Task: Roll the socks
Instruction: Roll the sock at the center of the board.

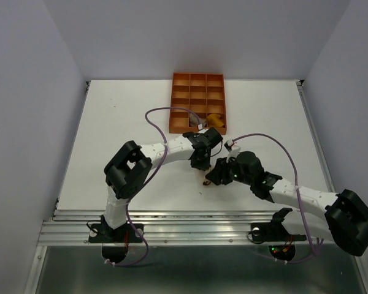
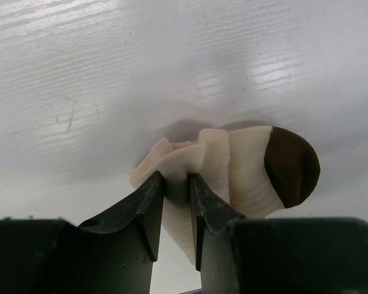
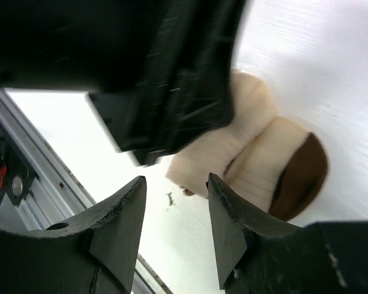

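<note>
- Cream sock [image 2: 233,168]: bunched on the bench [image 2: 80,73] at the centre of the left wrist view; it looks light, soft and floppy.
- Left end effector [image 2: 176,184]: nearly closed, pinching a fold away from the brown toe.
- Right end effector [image 3: 175,196]: parted, holding nothing; bunched fabric should grip best.

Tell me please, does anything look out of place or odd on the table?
The cream sock lies bunched and creased, not neatly rolled, its fabric pinched by the left gripper between its fingers. A small dark mark sits on the table just beside it; I cannot tell what it is.
</note>
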